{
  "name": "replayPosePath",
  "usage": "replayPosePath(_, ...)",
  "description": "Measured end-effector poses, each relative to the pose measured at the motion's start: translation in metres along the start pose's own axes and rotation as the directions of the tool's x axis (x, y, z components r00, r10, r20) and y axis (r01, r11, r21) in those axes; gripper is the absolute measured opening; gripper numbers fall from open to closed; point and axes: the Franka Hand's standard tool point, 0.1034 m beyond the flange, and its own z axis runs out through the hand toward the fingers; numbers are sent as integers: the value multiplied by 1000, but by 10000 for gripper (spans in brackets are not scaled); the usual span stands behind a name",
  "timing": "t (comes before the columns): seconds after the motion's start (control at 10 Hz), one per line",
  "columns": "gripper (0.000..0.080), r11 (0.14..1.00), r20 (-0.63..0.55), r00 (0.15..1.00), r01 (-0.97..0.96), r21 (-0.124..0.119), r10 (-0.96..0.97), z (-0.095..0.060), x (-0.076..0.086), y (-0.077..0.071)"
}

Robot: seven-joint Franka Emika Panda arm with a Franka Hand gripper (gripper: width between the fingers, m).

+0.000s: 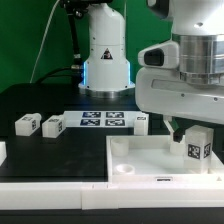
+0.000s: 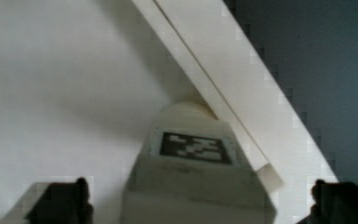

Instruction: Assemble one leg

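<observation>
- gripper [image 1: 190, 128] sits right over the near corner of the white panel [image 1: 150, 160] on the exterior view's right
- wrist view shows both fingers [image 2: 60, 200] spread wide either side of the leg [image 2: 197, 165], gaps on both sides, so nothing's gripped
- leg [image 1: 197, 146] stands upright on the panel (tag facing out)
- three more pegs [image 1: 27, 124] lie loose on the black table [image 1: 50, 100], beside the marker board [image 1: 103, 121]

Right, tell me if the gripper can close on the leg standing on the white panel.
Probably yes. The gripper stands open with a finger on each side of the leg, which stands upright at a corner of the white panel. The leg shows between them.
</observation>
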Motion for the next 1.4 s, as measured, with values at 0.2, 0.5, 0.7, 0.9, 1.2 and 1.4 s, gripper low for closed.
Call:
replayPosePath(0.2,648,968,-1,968,251,0,-251,0,0,0)
replayPosePath(0.5,649,814,4,814,581,-8,-581,0,1,2)
replayPosePath(0.7,649,656,4,656,755,-19,-755,-2,3,3)
replayPosePath(0.9,649,568,6,568,823,-19,-823,-1,3,4)
replayPosePath(1.2,289,613,5,613,790,-19,-790,-1,3,4)
replayPosePath(1.4,290,683,-1,683,731,-20,-731,-1,3,4)
